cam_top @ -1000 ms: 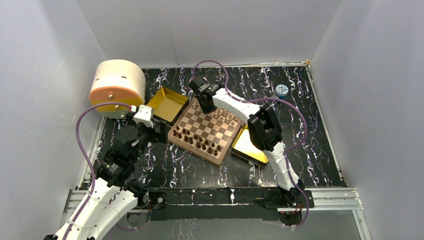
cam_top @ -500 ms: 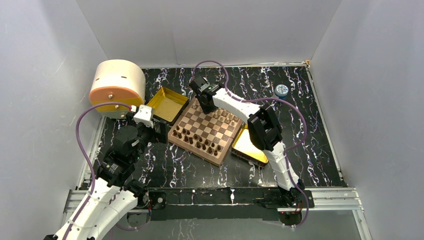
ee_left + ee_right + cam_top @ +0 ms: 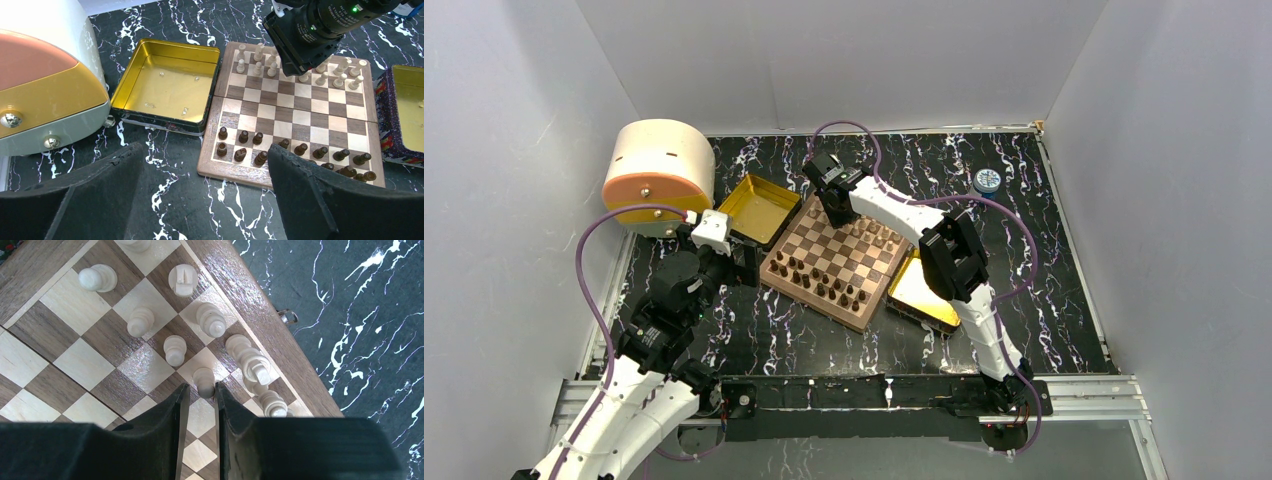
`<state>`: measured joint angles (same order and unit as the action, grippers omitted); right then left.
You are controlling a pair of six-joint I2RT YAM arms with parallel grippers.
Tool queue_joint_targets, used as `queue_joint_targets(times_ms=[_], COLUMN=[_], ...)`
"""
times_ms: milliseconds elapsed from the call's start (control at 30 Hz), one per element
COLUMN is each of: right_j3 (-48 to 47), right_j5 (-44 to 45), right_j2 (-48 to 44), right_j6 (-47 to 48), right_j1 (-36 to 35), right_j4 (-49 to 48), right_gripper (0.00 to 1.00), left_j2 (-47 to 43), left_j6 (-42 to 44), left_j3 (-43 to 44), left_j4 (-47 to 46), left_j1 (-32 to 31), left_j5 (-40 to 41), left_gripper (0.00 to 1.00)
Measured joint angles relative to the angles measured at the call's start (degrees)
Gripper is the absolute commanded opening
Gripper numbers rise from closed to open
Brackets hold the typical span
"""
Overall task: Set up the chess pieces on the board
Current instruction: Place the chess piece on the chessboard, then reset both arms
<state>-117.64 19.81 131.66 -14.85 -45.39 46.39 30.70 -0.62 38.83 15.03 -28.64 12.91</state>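
Two black fingers of the left gripper (image 3: 204,152) are spread wide with nothing between them, hanging just off the left side of the square wooden chessboard with dark brown and cream checks (image 3: 212,117). On the board's near rows stand the small dark brown wooden chessmen (image 3: 243,136). The middle rows are bare. On the board's far rows stand the small light tan wooden chessmen (image 3: 240,65), and the right gripper (image 3: 200,388) is above them, near the board's far corner.

In the right wrist view, one light tan pawn (image 3: 204,380) stands upright on a cream square in the second row from the board's far rim, right between that gripper's fingertips. Its long axis is vertical. The fingers are slightly parted around it, not pinching: a thin strip of square shows between the pawn and one finger, while the other finger sits at or very near its side. The pawn looks let go and standing on its own.

A taller light tan piece (image 3: 250,362) stands just beside the pawn, towards the rim, and another light tan pawn (image 3: 175,350) is close on the opposite side. The next move probably turns on that tight spacing. The right arm is the one on the pawn, the left being well apart across the board, and a straight lift along the pawn's upright axis seems safest.
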Motion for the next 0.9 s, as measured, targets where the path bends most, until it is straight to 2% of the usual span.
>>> queue_joint_targets(times_ms=[133, 400, 600, 667, 733, 900], right_j3=[-0.13, -1.16, -0.28, 1.90, 5.07, 17.14], right_j5=[0.00, 0.44, 0.17, -0.61, -1.62, -5.75], right_j2=[0.00, -0.55, -4.24, -7.72, -12.07, -26.77], right_j6=[-0.02, -0.11, -0.24, -0.35, -0.70, -2.82], right_j1=[0.00, 0.00, 0.00, 0.00, 0.00, 0.00], right_j4=[0.22, 0.70, 1.27, 1.07, 0.50, -3.82], right_gripper=[0.35, 0.44, 0.48, 0.51, 0.59, 0.68], left_j2=[0.02, 1.77, 3.80, 5.27, 7.06, 13.00], left_j6=[0.02, -0.22, -1.79, -3.15, -4.81, -10.12], left_j3=[0.00, 0.00, 0.46, 1.70, 3.54, 10.86], left_j4=[0.02, 0.00, 0.31, 1.25, 2.21, 6.47], left_j1=[0.00, 0.00, 0.00, 0.00, 0.00, 0.00], left_j5=[-0.02, -0.31, -1.77, -2.80, -3.56, -7.19], left_gripper=[0.92, 0.92, 0.92, 0.92, 0.92, 0.93])
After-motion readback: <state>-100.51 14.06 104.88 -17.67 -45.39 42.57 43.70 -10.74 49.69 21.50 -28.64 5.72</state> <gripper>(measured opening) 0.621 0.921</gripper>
